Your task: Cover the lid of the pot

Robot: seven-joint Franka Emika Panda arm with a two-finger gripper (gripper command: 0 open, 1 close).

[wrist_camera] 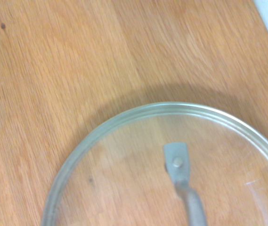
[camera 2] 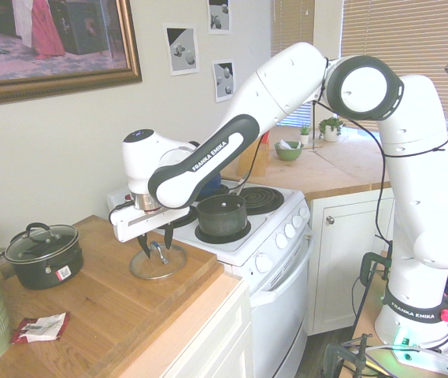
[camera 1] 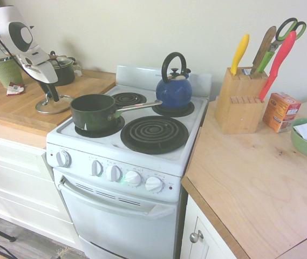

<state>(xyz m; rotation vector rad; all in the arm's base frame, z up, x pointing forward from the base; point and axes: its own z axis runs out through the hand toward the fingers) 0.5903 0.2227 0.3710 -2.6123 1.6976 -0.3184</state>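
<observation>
lid: round clear glass lid with metal rim (camera 2: 157, 265) lies flat on the wooden table (camera 2: 121, 307), just beside the white stove (camera 1: 142, 156) edge; not lifted yet, as far as I can judge

lid handle: the wrist view shows a grey metal strap riveted to the glass (wrist_camera: 178, 165) and wood grain showing through it; from the second exterior view the handle stands up silver-grey at the lid's centre

hand: dark two-finger hand (camera 2: 154, 244) points down right over the lid centre, fingers either side of the handle; not clenched on it yet, only straddling it

pot: dark green saucepan with long silver-grey handle (camera 1: 93, 111) sits open on a front coil burner, nothing on top; from the lid in the first exterior view it's at about 3 o'clock, near but apart

done: hand brought to the lid handle, that's all

left: secure the grip, lift, carry to 3 o'clock over the stove edge, centre above the saucepan rim, lower, release

other stuff: small dark two-handled pot with own lid (camera 2: 44, 253) further along the table, blue kettle (camera 1: 174, 89) on back burner at roughly 2 o'clock from the saucepan; neither in the path

progress: early, I'd say grasp stage, pot still uncovered
</observation>
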